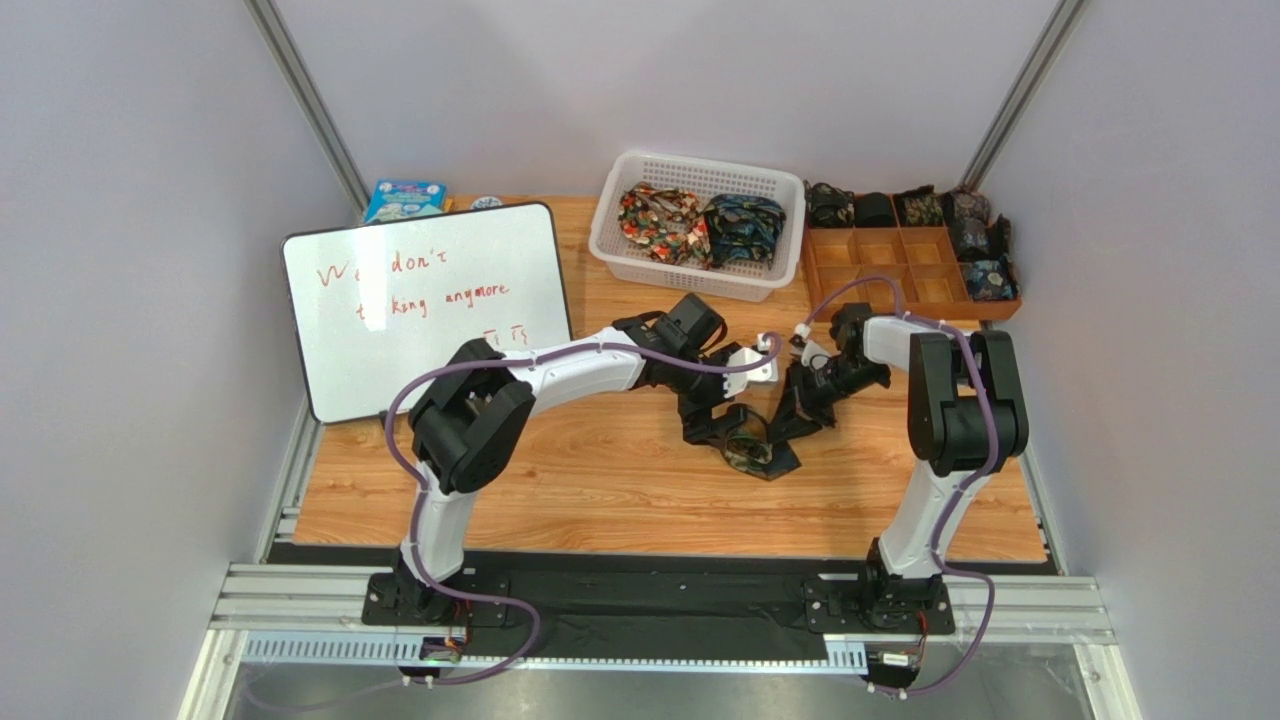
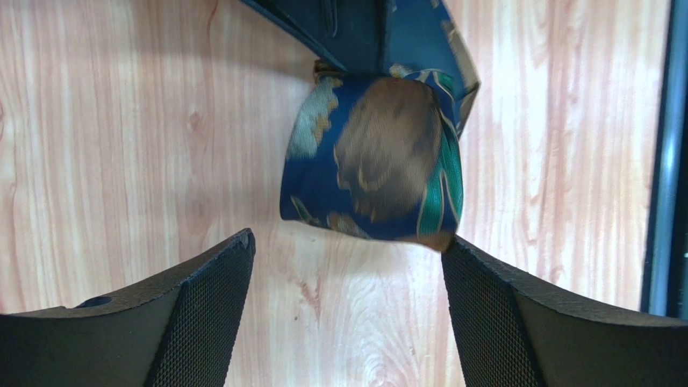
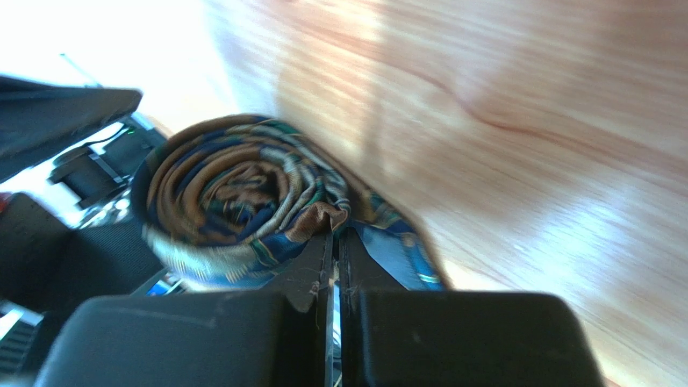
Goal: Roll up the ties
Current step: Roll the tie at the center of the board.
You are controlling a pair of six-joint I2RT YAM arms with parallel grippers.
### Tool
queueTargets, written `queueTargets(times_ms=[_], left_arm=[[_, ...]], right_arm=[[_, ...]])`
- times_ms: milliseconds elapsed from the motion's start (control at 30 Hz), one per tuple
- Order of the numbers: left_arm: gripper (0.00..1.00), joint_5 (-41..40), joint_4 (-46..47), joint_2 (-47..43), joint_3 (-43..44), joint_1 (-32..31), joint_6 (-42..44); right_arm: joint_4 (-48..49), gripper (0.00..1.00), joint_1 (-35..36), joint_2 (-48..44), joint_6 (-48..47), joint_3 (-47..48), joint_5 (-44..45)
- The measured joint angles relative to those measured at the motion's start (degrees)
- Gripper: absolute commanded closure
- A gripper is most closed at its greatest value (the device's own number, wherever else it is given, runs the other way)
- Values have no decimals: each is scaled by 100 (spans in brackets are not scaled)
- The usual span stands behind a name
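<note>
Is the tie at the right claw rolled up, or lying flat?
Partly rolled: the tie forms a spiral coil at the shut right claw, but its tail lies loose.

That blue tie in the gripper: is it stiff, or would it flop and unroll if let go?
Probably floppy: the tie winds into a tight coil, and the rest is a short, flat tail. It would likely loosen if released, since the shut right gripper is pinching the roll's end. It looks thin, so probably light.
</note>
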Motion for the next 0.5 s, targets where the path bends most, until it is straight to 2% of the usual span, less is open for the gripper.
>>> queueTargets(times_ms=[500], left_arm=[[6, 256, 59, 55, 216, -409, 129]], right_arm=[[-101, 100, 326, 0, -68, 20, 636]])
